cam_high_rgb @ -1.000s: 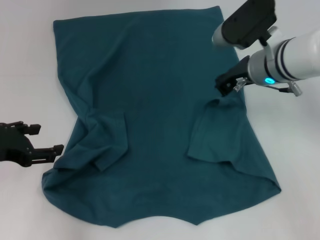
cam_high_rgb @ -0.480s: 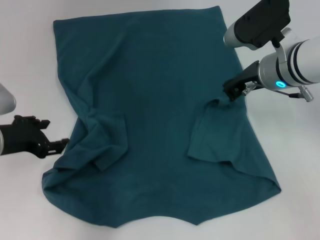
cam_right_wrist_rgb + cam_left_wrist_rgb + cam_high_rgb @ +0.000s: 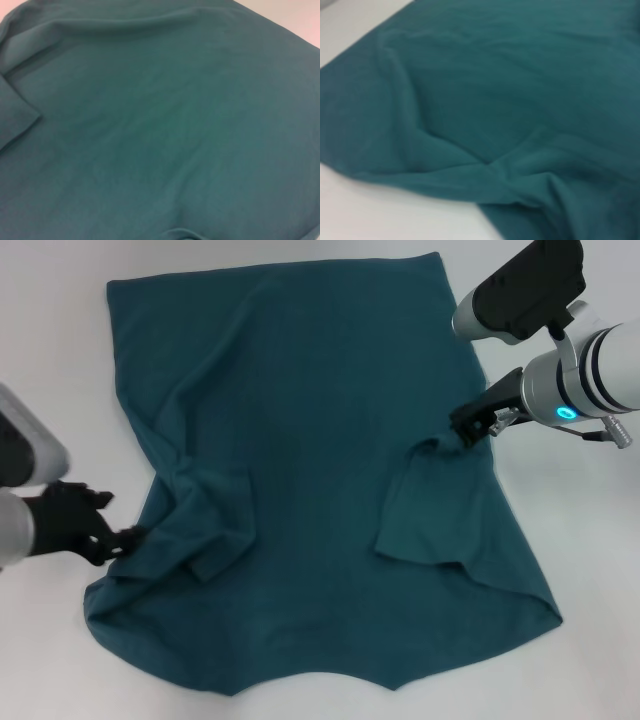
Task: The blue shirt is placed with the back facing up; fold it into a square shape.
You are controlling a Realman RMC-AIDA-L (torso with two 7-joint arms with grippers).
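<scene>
Shirt (image 3: 310, 440), the blue shirt, lay across the worktop (image 3: 60, 360) centre, sleeves folded inward. We could not tell either grip: left gripper (image 3: 105, 538) at its left edge, right gripper (image 3: 470, 430) at right. Risk we judged: dragging fabric, rumpling folds.

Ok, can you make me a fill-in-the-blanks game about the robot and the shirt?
1. The shirt is spread out on a table whose colour is ____.
2. The left gripper sits at the shirt's ____ edge.
3. The right gripper sits by the sleeve folded ____ onto the shirt.
4. The number of sleeves folded in is ____.

Missing words: white; left; inward; two
</scene>
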